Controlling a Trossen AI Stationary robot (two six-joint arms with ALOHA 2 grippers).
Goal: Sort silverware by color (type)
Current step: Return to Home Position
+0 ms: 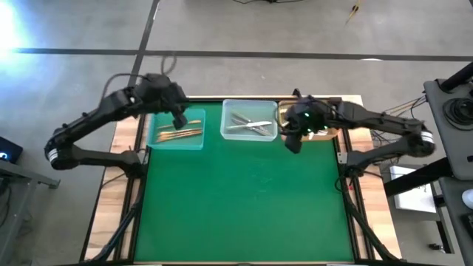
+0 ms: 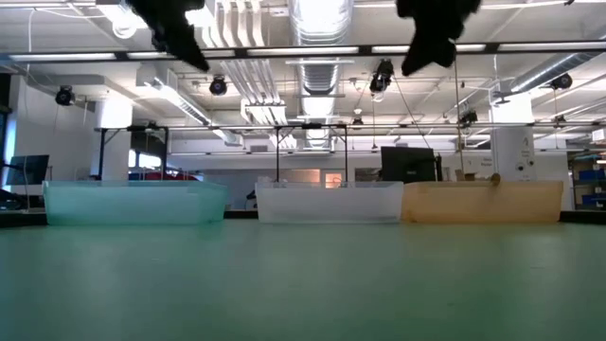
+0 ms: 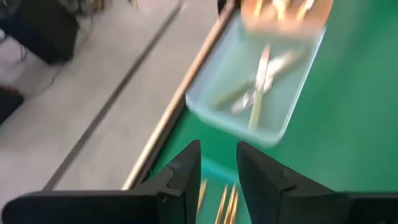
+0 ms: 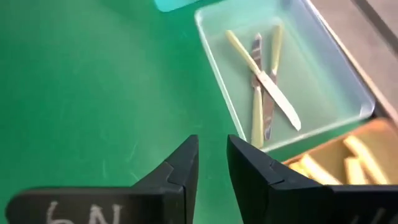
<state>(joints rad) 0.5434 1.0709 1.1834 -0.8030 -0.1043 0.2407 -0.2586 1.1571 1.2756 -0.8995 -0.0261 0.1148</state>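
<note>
Seen from above, the silverware point(image 1: 249, 125) all lies in the trays along the far edge of the green mat point(image 1: 244, 207), and none shows loose on the mat. The left gripper point(image 1: 179, 118) hangs right over the blue tray point(image 1: 157, 140), where the gold pieces point(image 1: 181, 134) lie lengthwise along the tray. The right gripper point(image 1: 293, 143) sits just beside the clear tray point(image 1: 224, 122), on the side toward the orange tray, so each arm is nearest its own end of the row.

At table height the three trays stand side by side, the orange tray point(image 2: 483, 201) among them. Their walls are thin, cloudy plastic, and both grippers are high above the rims.

From the left wrist, its fingers point(image 3: 183, 174) stand a narrow slit apart, pinching nothing (gold pieces show just beyond them).

From the right wrist, its fingers point(image 4: 177, 171) are likewise a slit apart and empty. Slim, flat silver-grey pieces point(image 4: 264, 84) lie crossed in the clear tray, with cream pieces point(image 4: 357, 152) next door. With nothing gripped, pulling back likely needs only to clear the rims.
</note>
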